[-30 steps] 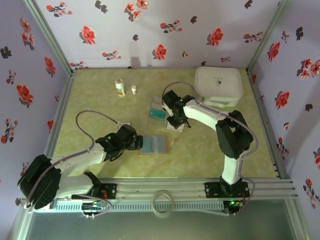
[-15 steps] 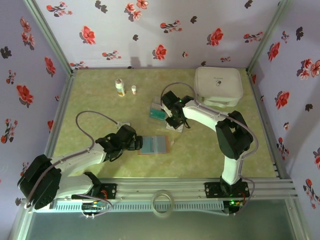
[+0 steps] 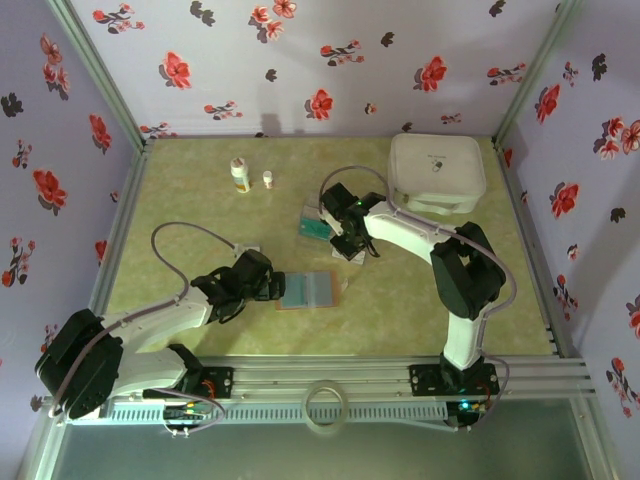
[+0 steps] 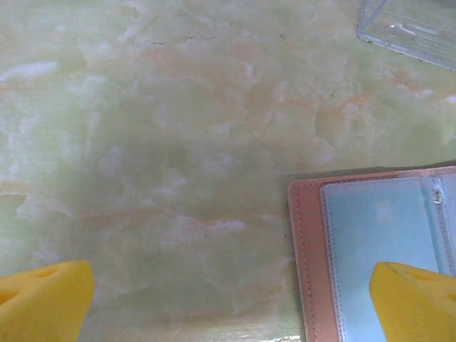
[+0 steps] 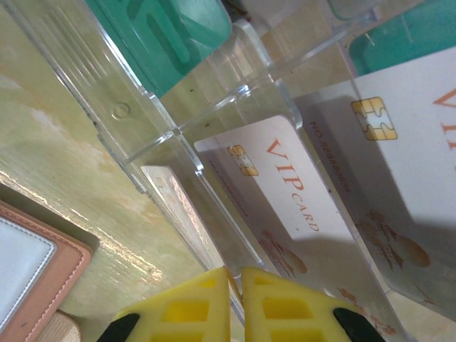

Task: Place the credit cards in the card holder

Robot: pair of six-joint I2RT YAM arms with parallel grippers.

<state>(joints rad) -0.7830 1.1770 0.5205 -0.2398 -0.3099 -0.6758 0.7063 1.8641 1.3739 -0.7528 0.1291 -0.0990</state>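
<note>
The card holder (image 3: 310,290) lies open on the table, pinkish-brown with a pale blue clear sleeve (image 4: 377,242) inside. My left gripper (image 3: 277,287) hovers at its left edge, open wide, with nothing between the yellow fingertips (image 4: 43,299). The credit cards sit in a clear tray (image 3: 318,222): teal ones (image 5: 178,28) and white VIP ones (image 5: 285,185). My right gripper (image 5: 236,285) is down in the tray, shut. A silver-grey card (image 5: 178,206) stands on edge there, and its thin lower end runs in between the tips.
A large white rounded case (image 3: 437,172) stands at the back right. Two small bottles (image 3: 240,175) are at the back left. The card holder's corner (image 5: 35,263) lies close beside the tray. Floral walls enclose the table.
The right gripper has crept slightly left over the tray. The left arm and the card holder have not moved.
</note>
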